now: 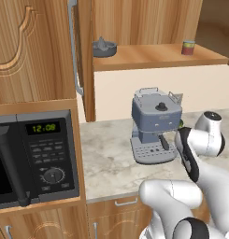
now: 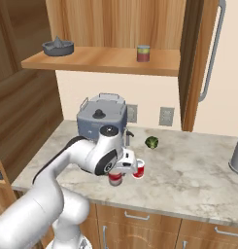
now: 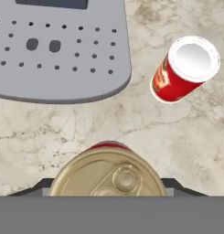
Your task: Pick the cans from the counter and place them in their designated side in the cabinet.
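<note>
Gripper (image 2: pixel 116 175) hangs low over the counter (image 2: pixel 198 170), near its front edge, just in front of the grey coffee machine (image 2: pixel 102 119). In the hand view a darker red can (image 3: pixel 111 176) with a gold pull-tab lid sits right at the base of the gripper, between the finger tips; the jaws hold it. In the right base view this can (image 2: pixel 114 180) shows partly under the hand, held up off the stone.

Bright red can (image 2: pixel 138 169), white top, stands upright on the counter just right of the gripper, apart from the other.

Cabinet (image 2: pixel 115 24) above: plank shelf (image 2: pixel 101 59) carries a grey juicer (image 2: pixel 58 47) at the left and a greenish-labelled can (image 2: pixel 143 53) further right. Door with silver bar handle (image 2: pixel 211 53) stands open at right.

Small green item (image 2: pixel 151 142), perhaps a vegetable, lies on the counter near the wall. Microwave (image 1: pixel 34 156) sits at far left.
</note>
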